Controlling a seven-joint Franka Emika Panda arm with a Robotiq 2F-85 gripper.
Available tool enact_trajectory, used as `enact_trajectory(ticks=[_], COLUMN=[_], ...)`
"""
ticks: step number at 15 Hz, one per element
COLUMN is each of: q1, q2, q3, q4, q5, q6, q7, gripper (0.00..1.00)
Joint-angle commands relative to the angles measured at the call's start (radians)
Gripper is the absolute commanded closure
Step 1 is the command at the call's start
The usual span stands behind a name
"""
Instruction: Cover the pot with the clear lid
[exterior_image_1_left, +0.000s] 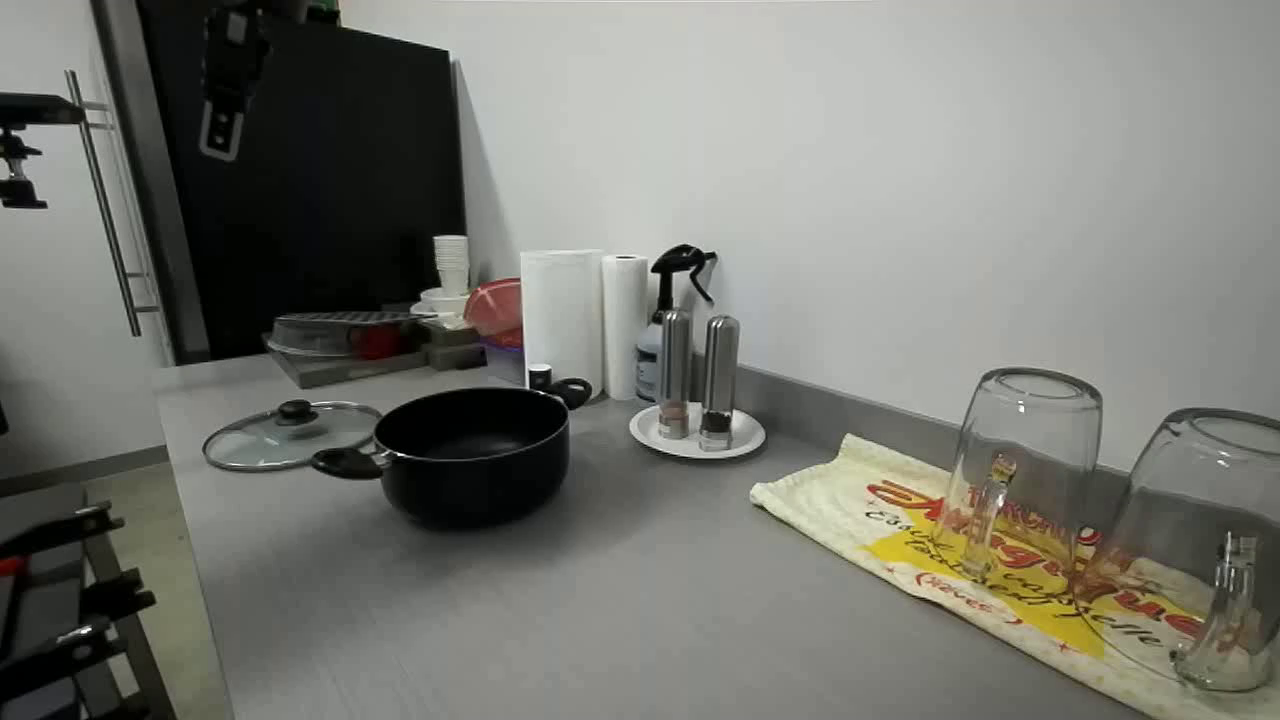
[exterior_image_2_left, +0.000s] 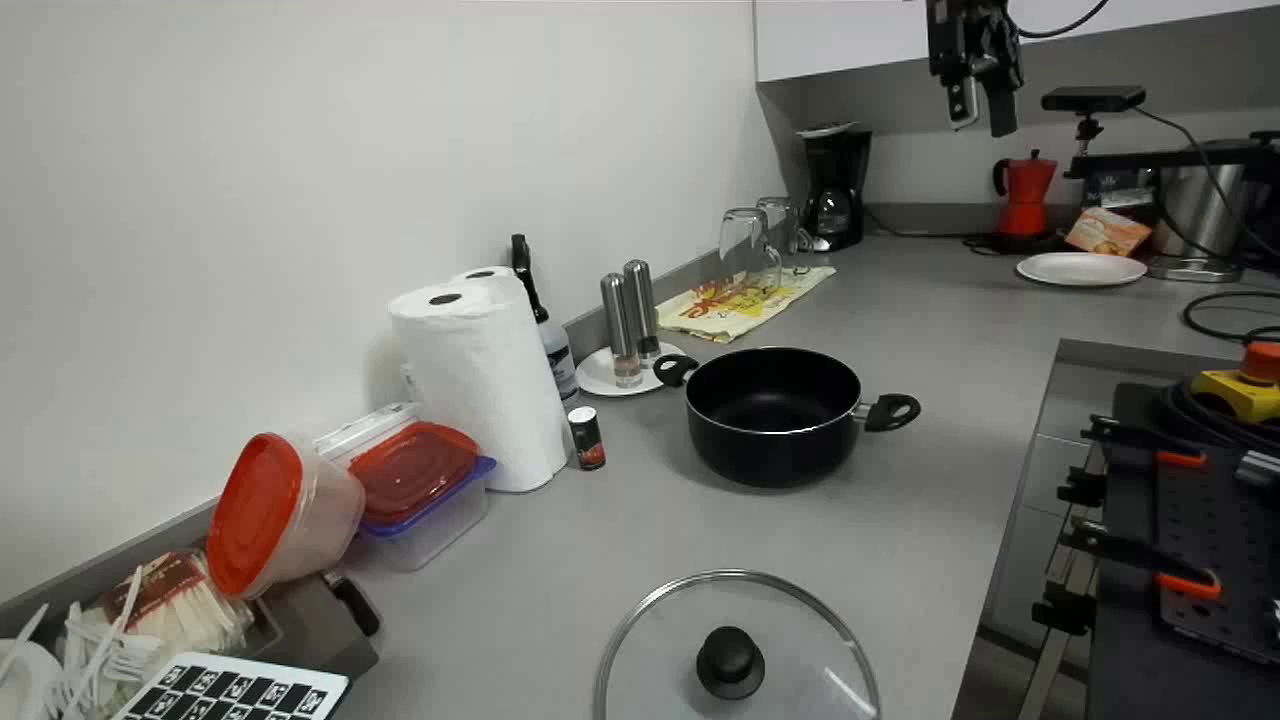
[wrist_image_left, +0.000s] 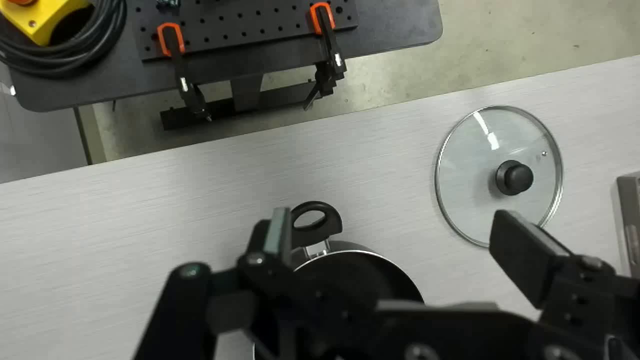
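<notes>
Black pot on grey counter, clear lid flat near the pot; gripper higher than the pot, fingers spread apart.

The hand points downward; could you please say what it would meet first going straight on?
Probably the counter between the pot and the clear lid, though depth is unclear.

Gripper: black, angular, linked construction. Wrist view, toward 8 o'clock: finger pad pale grey-green; toward 4 o'clock: opposite finger dark and block-shaped. Round metallic screw heads noted on both sides. In an exterior view, 10 o'clock: fingertip edged light grey, rounded. In an exterior view, 2 o'clock: thin black cable, curved.
</notes>
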Motion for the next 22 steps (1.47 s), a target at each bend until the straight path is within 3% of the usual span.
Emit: enact_trajectory(ticks=[1, 9, 16, 17, 22], q1=[-0.022, -0.020, 0.051, 0.093, 0.198], q2=[0.002, -0.012, -0.212, 0.006, 0.077], q3=[0.019, 0.025, 0.128, 0.165, 0.258], q4=[0.002, -0.007, -0.091, 0.024, 0.034], q5=[0.006, 0.004, 0.044, 0.088, 0.259], q6=[-0.003, -0.003, -0.008, 0.115, 0.411], q7=[-0.007, -0.008, -0.020, -0.022, -0.005], gripper=[0.00, 0.00, 0.00, 0.00, 0.00])
